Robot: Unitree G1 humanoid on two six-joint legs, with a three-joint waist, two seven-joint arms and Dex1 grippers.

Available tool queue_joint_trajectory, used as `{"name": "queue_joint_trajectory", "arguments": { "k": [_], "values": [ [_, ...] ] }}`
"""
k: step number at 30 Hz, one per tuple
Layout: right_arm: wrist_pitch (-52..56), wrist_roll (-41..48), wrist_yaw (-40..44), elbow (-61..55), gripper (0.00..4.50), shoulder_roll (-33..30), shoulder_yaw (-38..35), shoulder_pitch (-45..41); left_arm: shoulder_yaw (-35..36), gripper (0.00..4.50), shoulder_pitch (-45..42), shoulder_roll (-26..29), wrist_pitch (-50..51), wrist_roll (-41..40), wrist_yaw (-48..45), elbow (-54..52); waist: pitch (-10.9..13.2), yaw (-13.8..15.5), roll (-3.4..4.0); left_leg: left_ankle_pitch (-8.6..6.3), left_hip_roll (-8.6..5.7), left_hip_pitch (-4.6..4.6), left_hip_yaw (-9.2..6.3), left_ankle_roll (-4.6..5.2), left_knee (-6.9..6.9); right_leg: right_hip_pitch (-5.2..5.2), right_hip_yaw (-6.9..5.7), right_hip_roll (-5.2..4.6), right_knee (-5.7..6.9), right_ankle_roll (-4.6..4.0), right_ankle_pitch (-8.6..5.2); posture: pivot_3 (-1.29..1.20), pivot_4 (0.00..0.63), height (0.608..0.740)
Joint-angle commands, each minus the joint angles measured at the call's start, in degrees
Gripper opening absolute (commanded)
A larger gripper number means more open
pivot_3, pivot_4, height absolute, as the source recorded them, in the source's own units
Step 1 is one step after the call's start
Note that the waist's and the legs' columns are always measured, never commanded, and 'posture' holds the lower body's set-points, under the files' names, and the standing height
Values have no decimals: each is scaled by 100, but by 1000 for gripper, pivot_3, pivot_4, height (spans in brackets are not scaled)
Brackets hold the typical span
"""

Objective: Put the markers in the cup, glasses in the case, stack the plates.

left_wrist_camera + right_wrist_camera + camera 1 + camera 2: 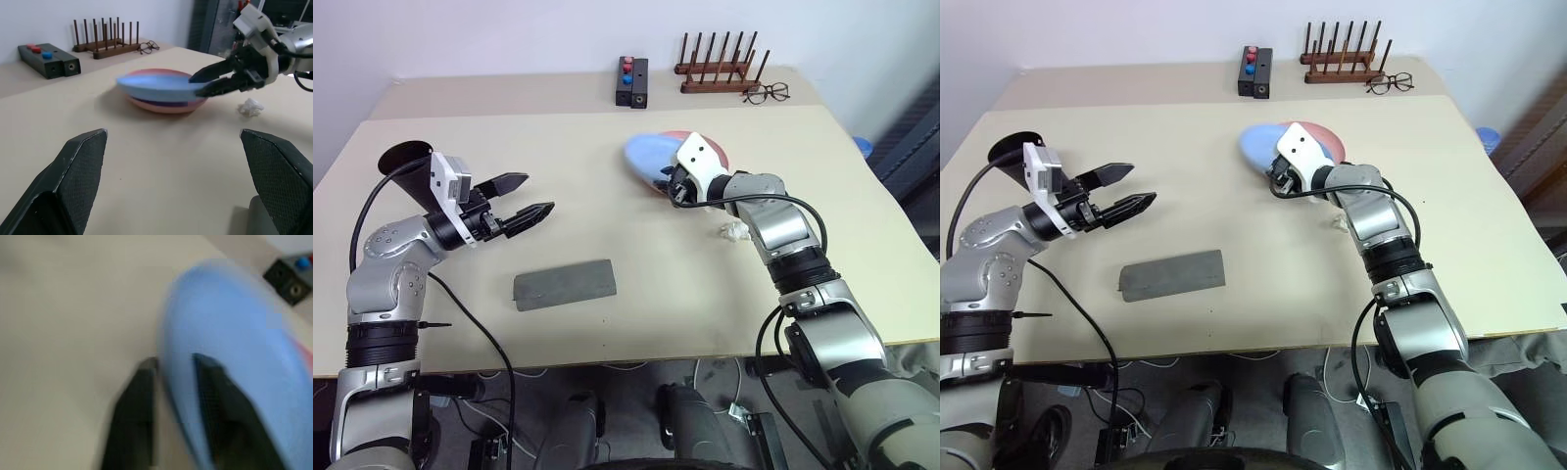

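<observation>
Crumpled white paper (734,231) lies just beside the right fingers. Far beyond them: black button box (632,81), wooden peg rack (717,65), wire-framed spectacles (766,93).

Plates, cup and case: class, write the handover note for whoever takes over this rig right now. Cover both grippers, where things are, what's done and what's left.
Left gripper: open, holding nothing, above the table beside the cup.
Right gripper: at the rim of the blue plate; grip unclear.
Plates: the blue one lies over the pink plate, tilted and off-centre, so the stack is nearly done. Check that it settles.
Case: closed, flat at the table's near middle.
Left to do: confirm that the markers are in the cup, which can't be told from here, and put the glasses in the case.
</observation>
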Motion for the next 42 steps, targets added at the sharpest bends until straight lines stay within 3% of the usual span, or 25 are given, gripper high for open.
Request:
{"name": "queue_joint_trajectory", "arguments": {
  "k": [1,2,8,13,16,19,25,28,34,42],
  "values": [
    [-9,96,-68,-155,3552,-35,-271,-231,72,4500,-69,13,-41,-127,-45,-169,0,-1,0,0,0,0,0,0,0,0,0,0,0,0,0,0,150,740],
    [119,215,-60,-252,4001,-61,-416,-210,72,4500,-85,16,-36,-146,-61,-154,0,-2,0,0,0,0,0,0,0,0,0,0,0,0,0,0,150,740],
    [2022,1520,429,-1231,4001,-623,-1586,289,156,4500,29,176,477,-751,-563,-408,0,43,0,-1,0,-1,-2,2,-1,2,-1,-2,-2,0,0,0,150,740],
    [3106,1777,958,-1954,4001,-1762,-1600,1126,-23,4500,-71,494,1555,-1378,-750,-1001,1,46,2,-22,-1,-1,-2,38,0,11,-3,-4,-13,0,0,0,150,740],
    [3380,1729,998,-2137,4001,-2030,-1410,1427,-459,4500,-18,725,1450,-1017,-1039,-1223,1,-29,8,-24,3,7,10,43,-1,9,7,-1,-7,0,0,0,150,740],
    [3150,1460,904,-2208,4001,-2083,-1100,1710,-636,4500,-62,653,1198,-786,-1052,-1107,-7,-106,21,-23,11,21,17,40,-10,10,15,4,3,-1,0,0,150,740],
    [2912,1470,339,-1823,4001,-1418,-1219,1763,-631,4500,-287,477,1201,-781,-920,-1063,-7,-119,20,-22,9,19,17,40,-5,12,15,6,3,-1,0,0,150,740],
    [2674,1364,282,-1703,3253,-1336,-1118,1797,-595,4500,-286,508,1220,-774,-901,-1059,-7,-107,20,-20,8,20,16,35,-4,12,15,5,2,-1,0,0,150,740],
    [2462,1341,174,-1416,169,-1276,-1149,1600,-511,4500,-219,495,1223,-803,-785,-1143,-6,-92,21,-20,6,19,16,35,-4,13,15,4,1,0,0,0,150,740],
    [2668,1987,791,-1848,77,-1334,-1453,1204,-35,4500,-348,123,1067,-965,-181,-940,-6,-100,21,-20,7,19,15,35,-4,12,14,5,1,0,0,0,150,740]
  ]
}}
